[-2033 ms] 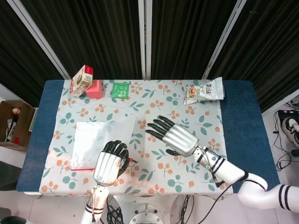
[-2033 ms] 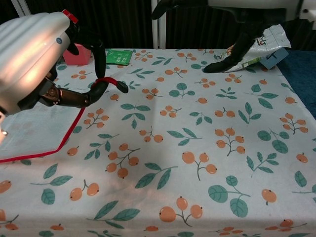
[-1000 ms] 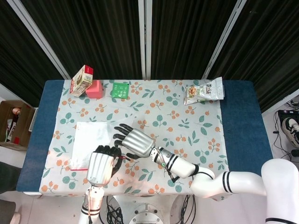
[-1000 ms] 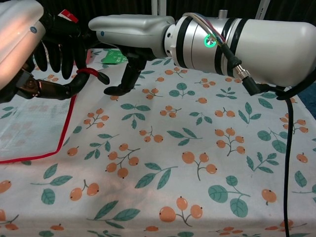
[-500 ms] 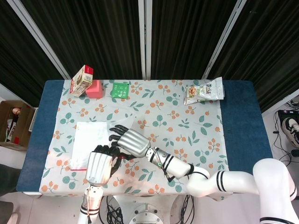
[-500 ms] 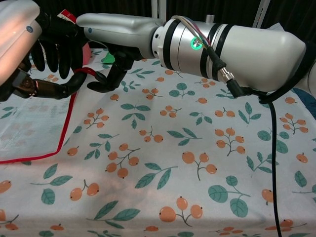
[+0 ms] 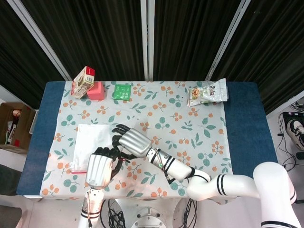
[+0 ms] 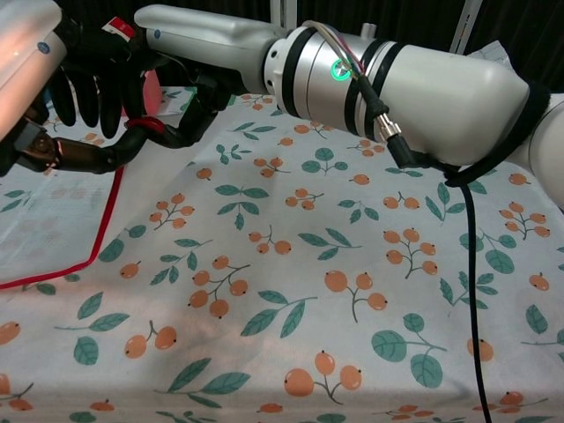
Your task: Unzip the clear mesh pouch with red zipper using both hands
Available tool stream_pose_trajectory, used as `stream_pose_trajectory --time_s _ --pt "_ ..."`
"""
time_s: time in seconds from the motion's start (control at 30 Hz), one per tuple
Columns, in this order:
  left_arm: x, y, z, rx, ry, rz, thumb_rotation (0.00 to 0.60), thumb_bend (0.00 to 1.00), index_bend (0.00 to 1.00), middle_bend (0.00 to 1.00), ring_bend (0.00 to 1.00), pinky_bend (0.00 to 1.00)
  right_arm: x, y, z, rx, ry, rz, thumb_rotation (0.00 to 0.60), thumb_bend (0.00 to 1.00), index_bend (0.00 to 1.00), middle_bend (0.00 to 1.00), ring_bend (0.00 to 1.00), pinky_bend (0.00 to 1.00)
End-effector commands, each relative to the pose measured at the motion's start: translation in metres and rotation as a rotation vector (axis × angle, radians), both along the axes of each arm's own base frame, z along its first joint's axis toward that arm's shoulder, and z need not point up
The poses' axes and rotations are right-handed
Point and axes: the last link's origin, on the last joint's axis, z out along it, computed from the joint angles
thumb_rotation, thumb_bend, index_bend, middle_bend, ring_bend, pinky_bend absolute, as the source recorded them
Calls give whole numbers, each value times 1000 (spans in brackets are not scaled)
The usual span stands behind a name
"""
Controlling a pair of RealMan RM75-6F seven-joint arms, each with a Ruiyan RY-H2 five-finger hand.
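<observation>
The clear mesh pouch [image 7: 90,140] is held up by its near right corner over the left of the floral cloth, with its red zipper [image 8: 99,231] running along the near and right edges. My left hand [image 7: 99,170] pinches the red zipper end at the pouch's near right corner, lifted well off the cloth; in the chest view the left hand [image 8: 62,88] fills the upper left. My right hand [image 7: 134,142] reaches across from the right, fingers curled over the pouch's right edge. Close up, the right hand [image 8: 207,53] has a fingertip [image 8: 189,123] touching the left thumb beside the red zipper end.
Along the back edge stand a red-and-white box [image 7: 83,80], a pink block [image 7: 96,90], a green packet [image 7: 122,91] and a snack bag [image 7: 207,92]. A cardboard box [image 7: 12,126] sits on the floor at the left. My right forearm [image 8: 397,79] crosses the middle of the table.
My right hand swept from the table's middle leftward to the pouch corner and now meets the left hand there. The left hand kept its hold and pulled the corner slightly left.
</observation>
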Motion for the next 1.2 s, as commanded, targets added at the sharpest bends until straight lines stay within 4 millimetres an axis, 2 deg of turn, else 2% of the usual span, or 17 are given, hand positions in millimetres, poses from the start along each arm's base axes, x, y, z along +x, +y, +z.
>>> stream_pose_trajectory --time_s 0.03,0.77,0.97,1.2 --pt "-1 0 1 7 -7 0 600 413 782 658 595 580 1 -2 6 -9 -13 -12 600 395 860 396 163 127" --pt "-21 0 2 11 -53 68 600 413 787 659 595 580 2 -1 58 -62 -96 -26 600 432 909 405 167 131" --pt "-28 -2 -4 -7 -37 84 600 413 787 659 595 580 0 0 75 -87 -129 -28 600 433 912 407 173 133" --pt "-46 1 -15 -41 3 139 600 414 788 659 595 580 -7 0 95 -116 -155 -32 600 432 918 412 178 138"
